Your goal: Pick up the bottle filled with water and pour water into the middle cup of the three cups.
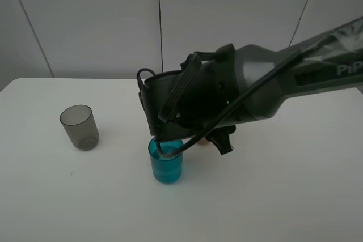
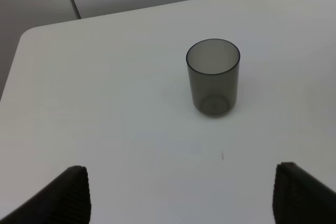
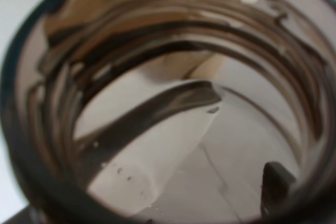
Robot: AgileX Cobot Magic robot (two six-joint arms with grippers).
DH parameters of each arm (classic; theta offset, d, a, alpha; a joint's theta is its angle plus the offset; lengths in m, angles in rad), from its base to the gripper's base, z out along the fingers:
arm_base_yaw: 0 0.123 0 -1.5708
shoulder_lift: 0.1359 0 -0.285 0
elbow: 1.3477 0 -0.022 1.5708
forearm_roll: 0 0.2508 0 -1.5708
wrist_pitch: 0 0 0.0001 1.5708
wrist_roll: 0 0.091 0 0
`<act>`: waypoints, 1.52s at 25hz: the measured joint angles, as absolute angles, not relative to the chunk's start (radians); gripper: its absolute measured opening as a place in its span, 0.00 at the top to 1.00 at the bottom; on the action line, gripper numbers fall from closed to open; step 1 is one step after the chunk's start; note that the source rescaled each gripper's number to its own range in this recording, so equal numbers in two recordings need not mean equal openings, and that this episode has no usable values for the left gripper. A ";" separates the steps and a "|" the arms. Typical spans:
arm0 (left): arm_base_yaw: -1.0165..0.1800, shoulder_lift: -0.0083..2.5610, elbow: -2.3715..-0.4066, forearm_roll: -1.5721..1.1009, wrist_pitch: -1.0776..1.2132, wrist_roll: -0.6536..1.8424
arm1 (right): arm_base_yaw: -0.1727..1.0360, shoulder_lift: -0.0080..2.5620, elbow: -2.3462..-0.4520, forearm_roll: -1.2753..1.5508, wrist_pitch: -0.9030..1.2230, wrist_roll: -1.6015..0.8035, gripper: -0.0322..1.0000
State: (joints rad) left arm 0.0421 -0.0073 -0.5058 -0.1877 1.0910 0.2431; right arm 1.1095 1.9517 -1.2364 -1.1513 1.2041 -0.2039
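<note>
Tall smoky brown-grey plastic bottle (image 3: 173, 24) pinched by right claw (image 1: 218, 139), neck seen close up. Teal-blue see-through plastic cup (image 1: 167, 168) placed lower middle of frame, under right arm (image 1: 272, 83). Left claw (image 2: 184, 195) spread wide.

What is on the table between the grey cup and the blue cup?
Nothing. In the exterior high view, only bare white table lies between the grey cup and the teal-blue cup.

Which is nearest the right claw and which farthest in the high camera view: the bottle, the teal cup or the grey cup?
1. Bottle: gripped in the right claw itself.
2. Teal cup: close by, just left of the claw, in the middle.
3. Grey cup: far off to the left.
</note>
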 joint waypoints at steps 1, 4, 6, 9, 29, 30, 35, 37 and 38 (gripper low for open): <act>0.042 -0.007 -0.506 -0.188 1.091 0.243 | 1.109 1.952 -1.236 -1.146 1.204 -0.192 0.97; 0.042 -0.007 -0.506 -0.188 1.091 0.243 | 1.109 1.952 -1.236 -1.129 1.204 -0.157 0.97; 0.042 -0.007 -0.506 -0.188 1.091 0.243 | 1.109 1.950 -1.236 -1.118 1.205 -0.130 0.97; 0.042 -0.007 -0.506 -0.188 1.091 0.243 | 1.109 1.936 -1.236 -1.079 1.205 -0.090 0.97; 0.042 -0.007 -0.506 -0.188 1.091 0.243 | 1.076 1.696 -1.236 -0.890 1.137 0.313 0.97; 0.042 -0.007 -0.506 -0.188 1.091 0.243 | 1.063 1.680 -1.236 -0.868 1.120 0.325 0.97; 0.042 -0.007 -0.506 -0.188 1.091 0.243 | 0.990 1.603 -1.236 -0.764 1.026 0.358 0.97; 0.042 -0.007 -0.506 -0.188 1.091 0.243 | 0.957 1.570 -1.236 -0.728 0.996 0.361 0.97; 0.042 -0.007 -0.506 -0.188 1.091 0.243 | 0.940 1.557 -1.236 -0.713 0.978 0.362 0.97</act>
State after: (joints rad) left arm 0.0421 -0.0073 -0.5058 -0.1877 1.0910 0.2431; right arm 0.9398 1.5565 -1.2355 -0.7131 0.9782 0.3622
